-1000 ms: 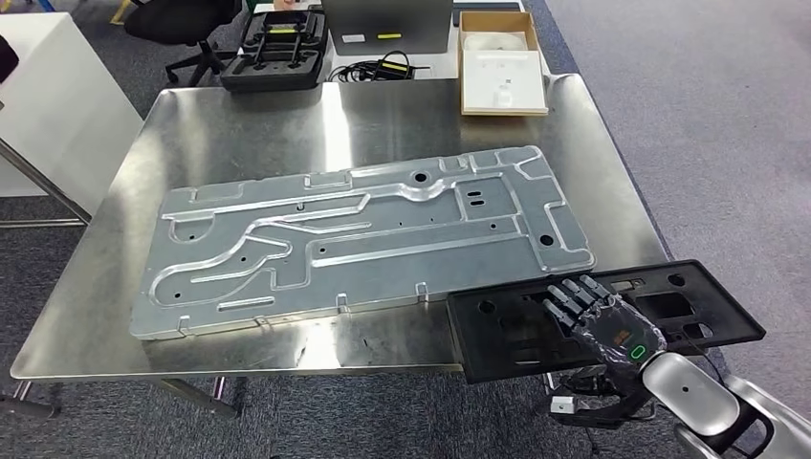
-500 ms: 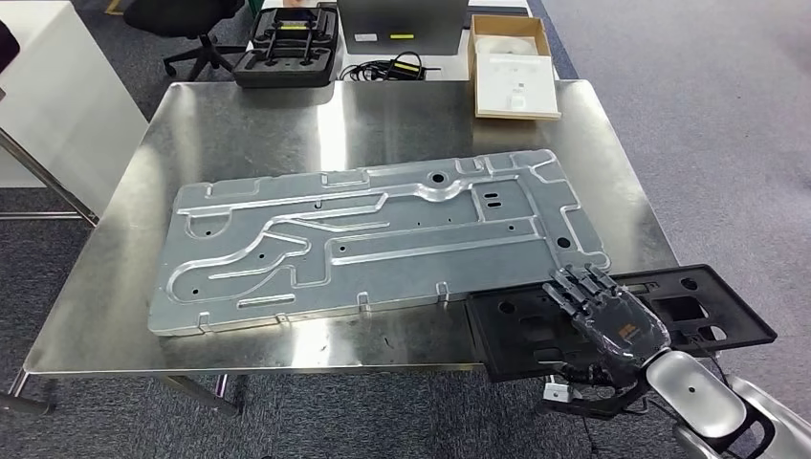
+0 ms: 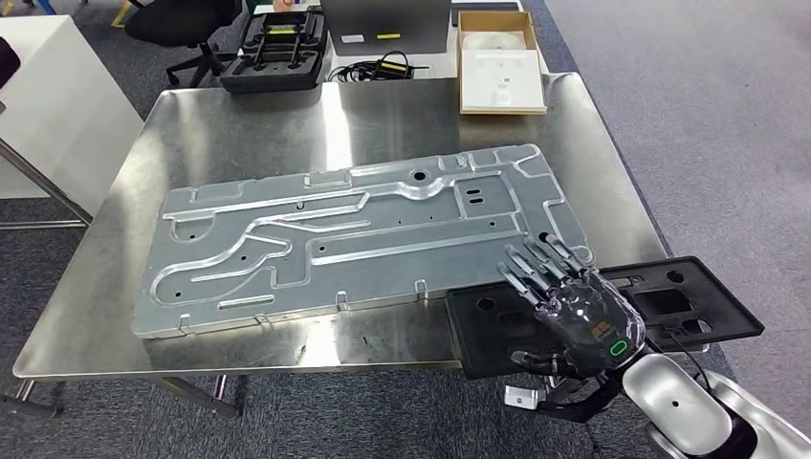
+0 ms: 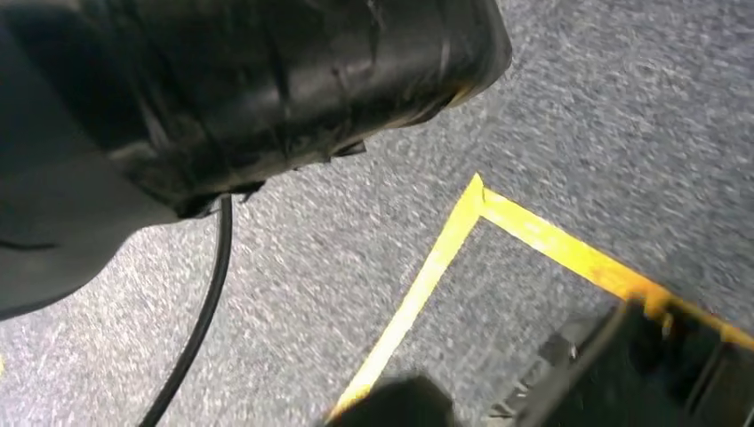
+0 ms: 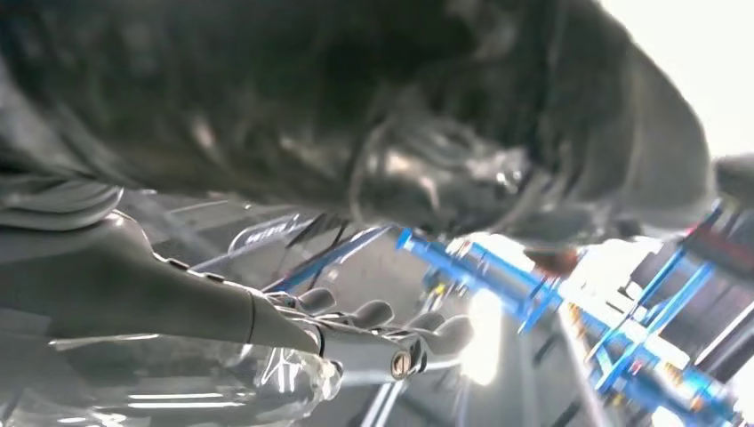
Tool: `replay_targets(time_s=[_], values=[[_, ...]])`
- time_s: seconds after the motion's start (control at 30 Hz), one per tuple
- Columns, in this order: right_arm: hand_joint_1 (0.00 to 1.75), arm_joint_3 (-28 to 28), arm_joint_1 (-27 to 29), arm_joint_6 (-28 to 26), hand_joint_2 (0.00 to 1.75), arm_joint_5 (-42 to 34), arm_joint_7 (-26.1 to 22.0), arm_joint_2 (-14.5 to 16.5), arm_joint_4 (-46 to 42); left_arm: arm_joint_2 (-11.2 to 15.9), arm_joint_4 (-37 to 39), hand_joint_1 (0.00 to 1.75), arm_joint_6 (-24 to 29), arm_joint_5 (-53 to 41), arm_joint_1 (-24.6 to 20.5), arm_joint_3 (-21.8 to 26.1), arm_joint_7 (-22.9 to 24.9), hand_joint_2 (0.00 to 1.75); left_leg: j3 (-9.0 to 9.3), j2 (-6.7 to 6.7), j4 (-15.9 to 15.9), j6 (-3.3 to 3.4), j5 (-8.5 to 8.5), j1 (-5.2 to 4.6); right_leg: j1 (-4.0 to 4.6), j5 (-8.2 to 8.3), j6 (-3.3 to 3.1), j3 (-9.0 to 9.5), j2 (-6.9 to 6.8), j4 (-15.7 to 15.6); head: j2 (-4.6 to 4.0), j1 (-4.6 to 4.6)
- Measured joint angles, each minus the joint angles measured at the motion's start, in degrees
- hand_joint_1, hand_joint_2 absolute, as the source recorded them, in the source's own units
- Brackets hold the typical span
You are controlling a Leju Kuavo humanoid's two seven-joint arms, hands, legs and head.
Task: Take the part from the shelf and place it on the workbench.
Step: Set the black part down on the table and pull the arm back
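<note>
One black part [image 3: 669, 301] at the workbench's [image 3: 239, 124] near right corner, under the right hand's [image 3: 574, 311] spread fingers [image 3: 531, 273].

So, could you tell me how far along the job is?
The black part is off the shelf and lies partly on the workbench, overhanging its near right corner beside the metal plate. The right hand spreads above it. What is left: confirming it sits securely.

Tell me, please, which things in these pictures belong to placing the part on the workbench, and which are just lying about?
Part of the job:
black part
right hand, fingers spread above it
steel workbench

Lying about:
large aluminium plate
cardboard box
black foam case
office chair
</note>
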Motion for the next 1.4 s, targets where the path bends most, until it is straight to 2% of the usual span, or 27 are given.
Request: replay_targets(time_s=[0.07,0.1,0.17,0.23,0.37,0.43,0.5,0.53,0.57,0.6,0.63,0.7,0.73,0.77,0.87,0.9,0.93,1.0,1.03,1.07,1.13,1.17,1.2,1.27,1.3,1.37,1.4], values=[[0.00,0.0,-0.1,-0.3,0.00,0.5,0.3,1.1,-1.7,-0.1,0.0,0.00,-0.2,0.2,0.1,0.0,0.3,0.00,-1.72,0.00,3.8,-0.10,-0.82,0.11,0.14,0.04,-0.05,-0.06,-0.03,0.0,0.00,-0.01],[0.00,0.0,-0.1,-0.4,0.00,0.6,0.4,1.6,-2.4,-0.1,0.0,0.00,-0.3,0.3,0.1,0.0,0.4,0.00,-1.06,0.00,2.6,0.01,0.29,0.13,0.19,0.06,-0.07,-0.06,-0.03,0.0,0.00,-0.01],[0.00,0.0,-0.2,-0.8,0.00,0.7,0.6,2.3,-3.6,-0.1,0.0,0.00,-0.4,0.3,0.1,0.0,0.5,0.00,2.71,-0.01,-4.5,0.48,3.79,0.12,0.22,0.12,-0.07,-0.02,-0.01,0.1,0.00,-0.02],[0.00,0.0,-0.2,-2.0,0.00,0.8,1.1,3.0,-4.7,-0.1,0.0,0.00,-0.6,0.3,-0.1,0.0,0.7,0.00,5.87,-0.06,-10.7,0.94,5.83,-0.09,0.35,0.24,0.21,-0.14,0.02,0.1,0.00,0.01],[0.00,-0.2,0.2,-4.8,0.00,1.3,2.1,5.6,-7.0,-0.1,0.0,0.00,-1.1,0.3,-0.1,0.0,1.3,0.00,6.30,-0.02,-12.8,1.96,7.01,-0.27,0.20,0.28,1.38,-0.47,0.05,0.1,0.00,0.07],[0.00,-0.2,0.5,-6.1,0.00,2.1,2.3,7.0,-8.0,-0.1,0.0,0.00,-1.3,0.4,-0.1,0.0,1.4,0.00,6.05,0.11,-13.5,2.64,7.86,-0.11,0.16,-2.68,1.70,-1.40,0.04,2.8,0.00,0.16],[0.00,-0.2,0.7,-7.0,0.00,2.8,2.4,8.2,-8.6,0.0,0.0,0.00,-1.5,0.5,-0.1,0.0,1.6,0.00,5.42,0.16,-13.6,3.04,8.43,-0.17,0.09,-7.39,1.81,-3.29,0.03,9.0,0.00,0.22],[0.00,-0.2,0.9,-7.5,0.00,3.1,2.5,8.8,-8.7,0.0,0.0,0.00,-1.6,0.7,-0.1,0.0,1.6,0.00,4.97,0.17,-13.5,3.12,8.72,-0.21,0.08,-9.01,1.87,-4.01,0.03,11.9,0.00,0.22],[0.00,-0.2,1.2,-8.0,0.00,3.1,2.6,9.5,-8.7,0.0,0.0,0.00,-1.8,0.8,-0.1,0.0,1.7,0.00,4.44,0.17,-13.5,3.13,9.04,-0.23,0.06,-9.57,1.94,-4.01,0.03,13.4,0.00,0.22],[0.00,-0.2,1.4,-8.7,0.00,3.0,2.8,10.1,-8.8,0.0,0.0,0.00,-1.9,1.0,-0.1,0.0,1.9,0.00,3.85,0.17,-13.3,3.07,9.38,-0.22,0.03,-9.10,2.00,-3.08,0.02,13.0,0.00,0.22],[0.00,-0.2,1.5,-9.6,0.00,2.8,3.0,10.6,-8.9,-0.1,0.0,0.00,-2.0,1.1,-0.1,0.0,2.0,0.00,3.25,0.16,-13.1,2.95,9.70,-0.19,0.01,-7.80,2.03,-1.14,0.01,10.5,0.00,0.22],[0.00,-0.2,1.8,-11.7,0.00,2.1,3.5,11.5,-9.1,-0.1,0.0,0.00,-2.1,1.3,-0.1,0.0,2.2,0.00,2.19,0.13,-12.5,2.51,10.28,-0.15,0.10,-5.49,1.93,3.65,0.04,3.2,0.00,0.20],[0.00,-0.2,2.0,-12.6,0.00,1.8,3.7,12.0,-9.1,-0.1,0.0,0.00,-2.1,1.4,-0.1,0.0,2.2,0.00,1.90,0.10,-12.3,2.18,10.58,-0.16,0.25,-4.78,1.77,5.12,0.10,0.7,0.00,0.18],[0.00,-0.2,2.3,-13.2,0.00,1.6,3.8,12.4,-9.1,-0.1,0.0,0.00,-2.1,1.4,-0.1,0.0,2.3,0.00,1.71,0.07,-12.2,1.85,10.91,-0.17,0.43,-4.52,1.58,5.71,0.17,-0.6,0.00,0.17],[0.00,-0.2,2.7,-13.9,0.00,1.6,3.9,13.5,-9.1,0.0,0.0,0.00,-2.2,1.5,0.0,0.0,2.3,0.00,1.33,-0.05,-12.2,0.88,11.67,-0.12,0.53,-3.37,0.61,4.66,0.17,-0.9,0.00,0.14],[0.00,-0.2,2.8,-13.9,0.00,1.6,3.9,13.8,-9.1,0.0,0.0,0.00,-2.2,1.5,0.0,0.0,2.3,0.00,0.84,-0.07,-11.4,0.58,10.53,-0.07,0.44,-2.79,0.13,4.13,0.07,-1.0,0.00,0.10],[0.00,-0.2,2.8,-13.9,0.00,1.6,3.9,14.0,-9.1,0.0,0.0,0.00,-2.2,1.5,0.1,0.0,2.3,0.00,0.13,-0.09,-9.5,0.29,8.36,0.02,0.33,-2.14,-0.36,3.48,-0.03,-1.2,0.00,0.06],[0.00,-0.2,3.0,-13.9,0.00,1.6,3.9,14.5,-9.1,0.0,0.0,0.00,-2.2,1.5,0.1,0.0,2.4,0.00,-1.64,-0.03,-2.9,-0.20,2.30,0.33,0.44,-0.89,-0.92,2.06,-0.14,-1.2,0.00,-0.02],[0.00,-0.2,3.0,-13.9,0.00,1.6,3.9,14.8,-9.1,-0.1,0.0,0.00,-2.2,1.5,0.1,0.0,2.4,0.00,-2.19,-0.01,0.6,-0.39,0.33,0.47,0.53,-0.27,-1.00,1.27,-0.16,-1.1,0.00,-0.02],[0.00,-0.2,3.1,-13.9,0.00,1.6,3.9,14.9,-9.1,-0.1,0.0,0.00,-2.2,1.5,0.1,0.0,2.4,0.00,-2.19,-0.01,3.1,-0.52,-0.27,0.56,0.60,0.37,-0.98,0.42,-0.18,-1.0,0.00,-0.01],[0.00,-0.2,3.1,-14.0,0.00,1.5,3.9,15.3,-9.1,-0.1,0.0,0.00,-2.2,1.5,0.1,0.0,2.4,0.00,0.27,0.00,2.9,-0.50,1.94,0.63,0.68,1.58,-0.84,-1.37,-0.17,-0.8,0.00,-0.02],[0.00,-0.2,3.2,-14.1,0.00,1.5,4.0,15.4,-9.1,-0.1,0.0,0.00,-2.2,1.5,0.0,0.0,2.4,0.00,2.91,0.00,0.1,-0.32,3.37,0.64,0.70,2.14,-0.71,-2.17,-0.14,-0.7,0.00,-0.02],[0.00,-0.2,3.2,-14.5,0.00,1.4,4.1,15.6,-9.1,-0.1,0.0,0.00,-2.2,1.6,-0.1,0.0,2.4,0.00,6.18,-0.02,-3.9,-0.07,3.74,0.58,0.75,2.64,-0.52,-2.85,-0.11,-0.6,0.00,-0.03],[0.00,-0.3,3.6,-16.1,0.00,0.8,4.6,15.9,-9.1,-0.1,0.0,0.00,-2.2,1.7,-0.3,0.0,2.4,0.00,11.24,-0.10,-11.5,0.44,2.73,0.30,0.77,3.63,0.02,-3.58,-0.16,-0.5,0.00,0.02],[0.00,-0.3,3.9,-17.2,0.00,0.5,4.9,16.1,-9.1,-0.1,0.0,0.00,-2.2,1.8,-0.4,0.0,2.4,0.00,12.26,-0.14,-13.5,0.68,2.18,0.07,0.71,4.18,0.36,-3.74,-0.21,-0.7,0.00,0.01],[0.00,-0.4,4.8,-19.5,0.00,-0.4,5.6,16.5,-9.1,-0.1,0.0,0.00,-2.2,2.1,-0.3,0.0,2.4,0.00,11.93,0.01,-14.4,1.26,3.03,-0.06,0.49,5.03,1.04,-3.89,-0.20,-1.0,0.00,0.01],[0.00,-0.6,5.3,-20.8,0.00,-1.0,5.9,16.7,-9.0,-0.1,0.0,0.00,-2.3,2.3,-0.3,0.0,2.4,0.00,11.62,0.15,-14.7,1.65,3.70,-0.01,0.44,4.34,1.29,-4.18,-0.13,-0.6,0.00,0.03]])
